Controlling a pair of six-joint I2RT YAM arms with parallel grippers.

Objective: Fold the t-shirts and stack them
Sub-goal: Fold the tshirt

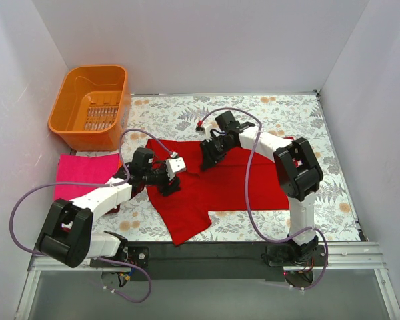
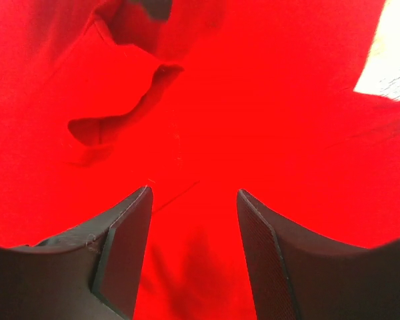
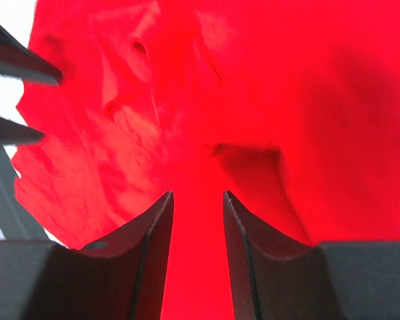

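More than two shirts in view: one bright red, one magenta-pink, with a dark red one beneath the pink.
Red t-shirt (image 1: 227, 187): spread open on the floral cloth (image 1: 280, 113) at mid-table, rumpled along its 12 o'clock edge, one flap reaching toward 7 o'clock.
Pink t-shirt (image 1: 83, 170): lies flat at 9 o'clock, apart from the red one.
Orange basket (image 1: 87, 137): at 10 o'clock, just beyond the pink t-shirt.
Left gripper (image 2: 193, 191): over the red t-shirt's 9 o'clock side, jaws wide apart, cloth beneath them, nothing gripped.
Right gripper (image 3: 197, 193): over the red t-shirt, well inside its 12 o'clock edge, jaws parted more narrowly, red cloth showing through the gap, not pinched.
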